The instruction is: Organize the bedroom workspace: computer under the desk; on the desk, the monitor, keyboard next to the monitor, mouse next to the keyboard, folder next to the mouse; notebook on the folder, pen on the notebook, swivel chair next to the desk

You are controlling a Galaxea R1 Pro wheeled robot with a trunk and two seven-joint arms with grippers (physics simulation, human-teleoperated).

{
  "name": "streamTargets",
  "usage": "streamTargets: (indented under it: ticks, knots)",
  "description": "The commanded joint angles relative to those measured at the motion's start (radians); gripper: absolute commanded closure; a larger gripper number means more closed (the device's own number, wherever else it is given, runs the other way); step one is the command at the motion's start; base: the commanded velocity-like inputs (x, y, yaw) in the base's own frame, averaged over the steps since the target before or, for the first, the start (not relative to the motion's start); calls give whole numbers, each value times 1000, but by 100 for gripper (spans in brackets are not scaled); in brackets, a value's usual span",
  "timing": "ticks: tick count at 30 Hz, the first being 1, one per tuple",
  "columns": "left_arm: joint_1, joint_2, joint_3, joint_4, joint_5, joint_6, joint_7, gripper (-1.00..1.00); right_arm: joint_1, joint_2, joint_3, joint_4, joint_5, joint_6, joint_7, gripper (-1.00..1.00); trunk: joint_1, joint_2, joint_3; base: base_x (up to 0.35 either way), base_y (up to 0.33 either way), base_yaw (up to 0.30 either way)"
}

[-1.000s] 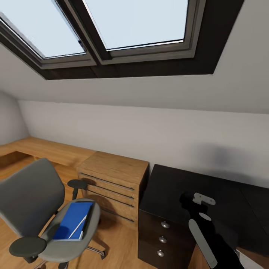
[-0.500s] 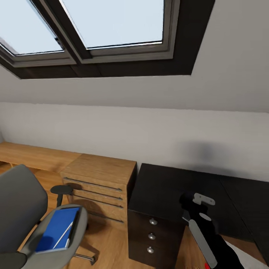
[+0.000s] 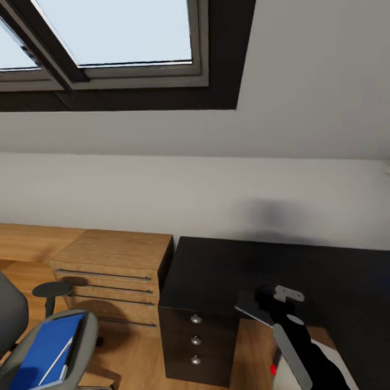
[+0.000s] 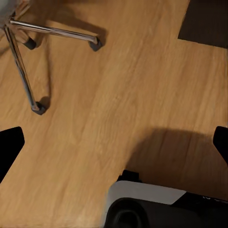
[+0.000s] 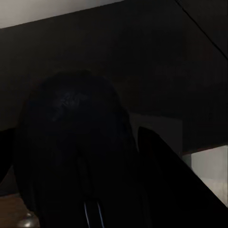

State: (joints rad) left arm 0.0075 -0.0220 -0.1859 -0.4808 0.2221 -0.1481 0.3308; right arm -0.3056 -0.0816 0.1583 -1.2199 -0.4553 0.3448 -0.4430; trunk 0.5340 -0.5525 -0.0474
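Note:
My right gripper (image 3: 268, 300) hangs over the front edge of the black desk (image 3: 216, 265), shut on the dark rounded mouse (image 5: 71, 142). Just beneath it lies a flat dark grey sheet (image 3: 252, 309) with a pale edge, possibly the notebook. At the lower left, the grey swivel chair (image 3: 84, 330) carries the blue folder (image 3: 40, 355), and the white pen (image 3: 57, 360) lies on the folder. Below the desk, the pale computer (image 3: 340, 364) shows beside my arm. My left gripper (image 4: 114, 142) is wide open above the wood floor. Monitor and keyboard are out of view.
A light oak low cabinet (image 3: 116, 254) stands against the desk's left end. The desk's drawer unit (image 3: 196, 341) faces me. The chair's chrome legs and castors (image 4: 35, 107) spread over the floor near my left gripper. The sloped wall and skylight (image 3: 108, 32) rise behind.
The head camera has swung to the right, so the chair, cabinet and skylight sit further left in the picture. More of the desk top shows. The right arm keeps its place in the view.

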Motion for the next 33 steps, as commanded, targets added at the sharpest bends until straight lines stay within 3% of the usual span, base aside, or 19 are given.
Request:
streamTargets:
  ticks: [1,7,15,33]
  knots:
    - [0,2,-8,8,11,0,8,-100,-1,-1,4,4,-9,0,1,100,0,-2,-2,0,-320,-297]
    - [1,2,-7,79,12,-3,7,-100,-1,-1,7,3,-8,0,13,100,0,-2,-2,0,-338,-163]
    - [1,-1,-7,90,11,-10,7,-100,-1,-1,5,6,-6,1,8,100,0,-2,-2,0,-16,-2]
    - [1,-1,-7,90,11,-10,8,-100,-2,-5,-5,52,-5,-16,7,100,0,-2,7,0,0,-270]
